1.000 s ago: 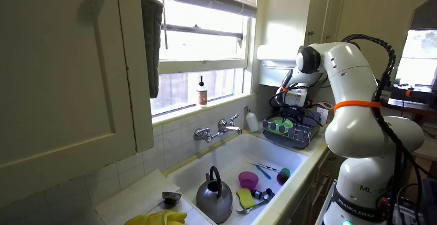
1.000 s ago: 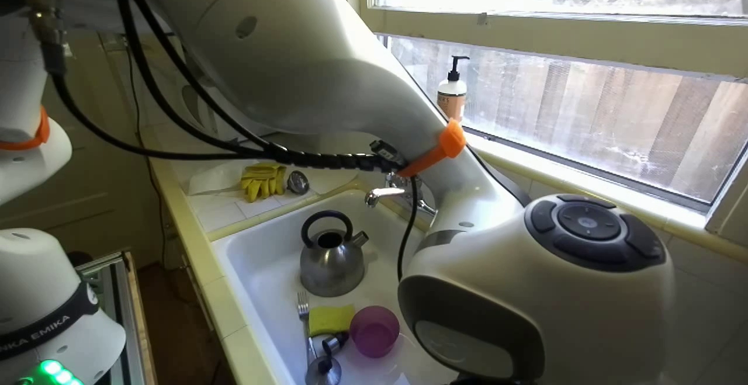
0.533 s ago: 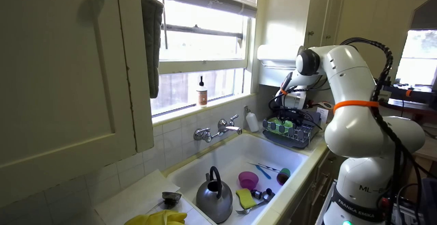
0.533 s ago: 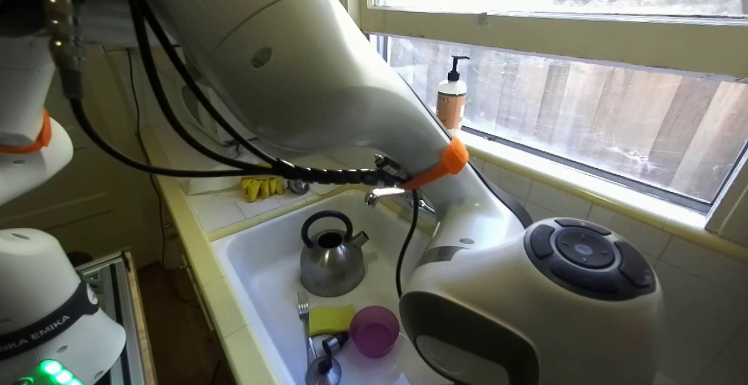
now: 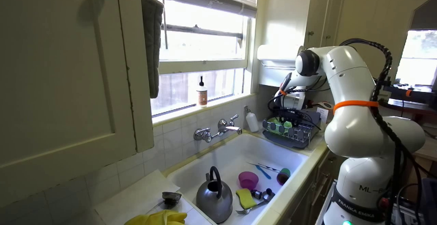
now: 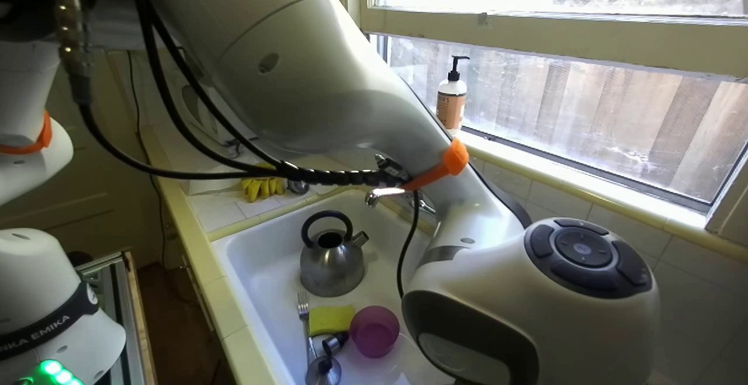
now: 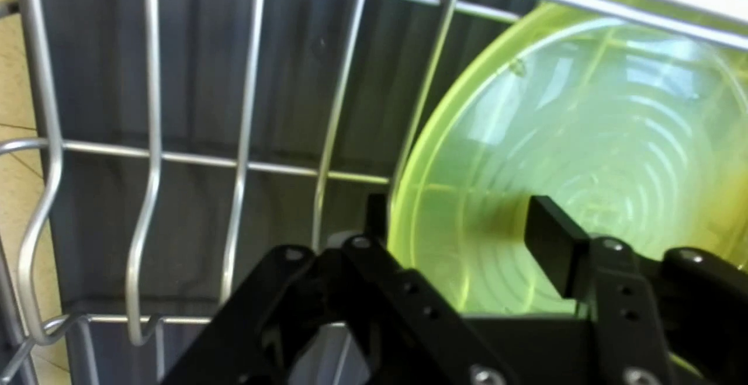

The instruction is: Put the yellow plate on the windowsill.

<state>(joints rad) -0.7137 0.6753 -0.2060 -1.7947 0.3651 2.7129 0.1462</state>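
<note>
The translucent yellow-green plate (image 7: 596, 139) stands tilted in the wire dish rack (image 7: 153, 81). In an exterior view the plate (image 5: 288, 125) shows green through the front wires of the rack (image 5: 302, 135). My gripper (image 7: 461, 221) is open at the plate's near edge. One finger is outside the rim, beside a rack wire; the other is over the plate's inner face, with a gap between them. In an exterior view cables partly hide the gripper (image 5: 286, 115). It is out of frame in the exterior view that shows the windowsill (image 6: 590, 178); the windowsill also shows here (image 5: 223, 102).
A pump bottle (image 5: 202, 95) stands on the sill. A white bottle (image 5: 252, 121) stands beside the rack. The faucet (image 5: 218, 132) juts over the sink (image 5: 235, 143). The sink holds a kettle (image 5: 214, 197), a purple bowl (image 5: 248, 180) and a sponge (image 5: 245, 198).
The arm has lowered a little, bringing the gripper further down into the rack around the plate. Most of this motion came in the first half second. The plate appears still.
</note>
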